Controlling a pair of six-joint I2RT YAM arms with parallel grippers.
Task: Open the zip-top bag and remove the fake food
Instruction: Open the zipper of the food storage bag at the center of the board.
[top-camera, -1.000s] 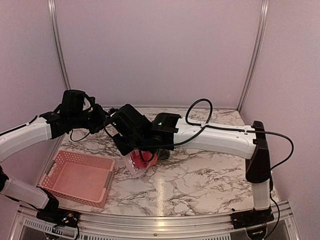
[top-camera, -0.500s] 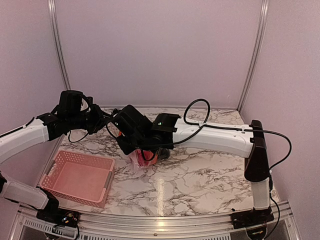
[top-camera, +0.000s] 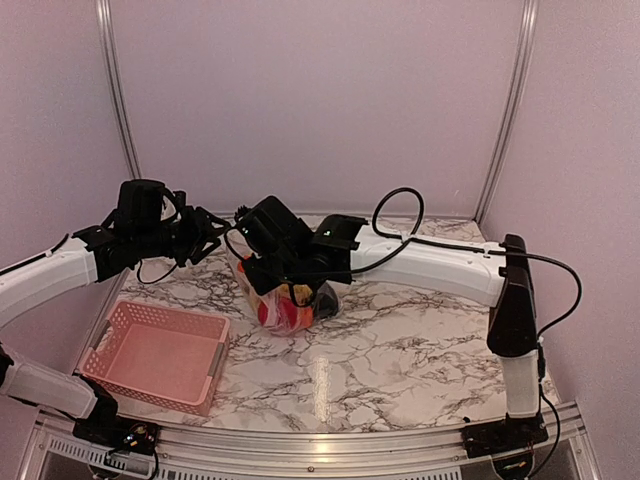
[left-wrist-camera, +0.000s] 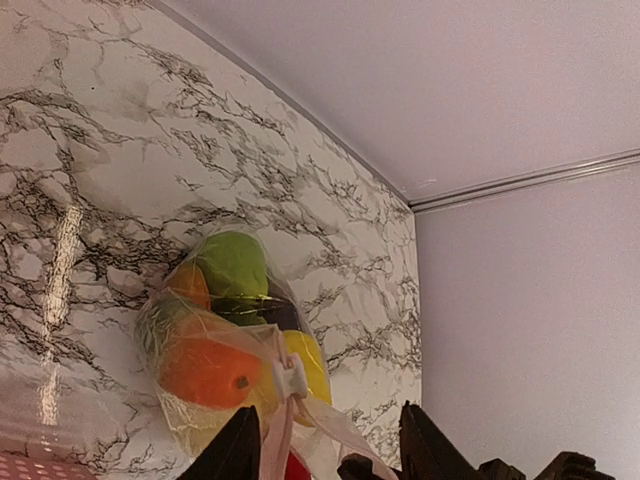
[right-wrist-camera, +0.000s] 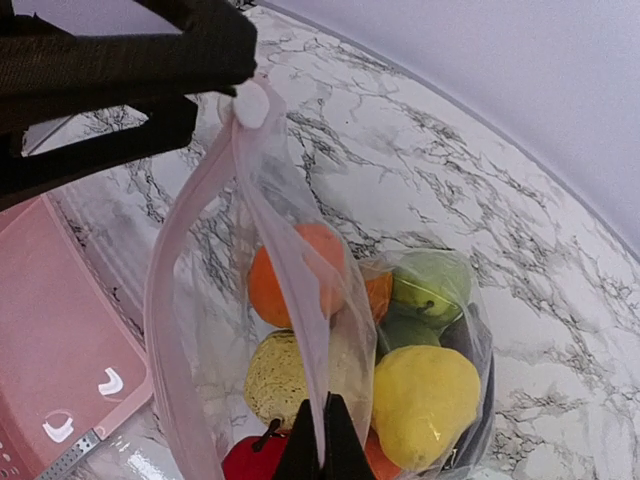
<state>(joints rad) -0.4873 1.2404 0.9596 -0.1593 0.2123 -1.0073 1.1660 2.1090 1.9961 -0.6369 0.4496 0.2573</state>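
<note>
A: Jaws of the right gripper (right-wrist-camera: 322, 440), how do they stand?
B: Pressed together, pinching the zip strip of the clear crinkly plastic zip-top bag (right-wrist-camera: 200, 300). The left gripper (left-wrist-camera: 330, 415) has its jaws spread around that strip.
A: And the bag?
B: It sits on the white marble table (top-camera: 400, 350), full of glossy plastic fake food (right-wrist-camera: 425, 395).

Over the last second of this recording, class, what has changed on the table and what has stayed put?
The right gripper has closed on the zip-top bag's edge. The left gripper has opened, its jaws now apart either side of the zip slider. The fake food is still inside; the pink basket has not moved.
</note>
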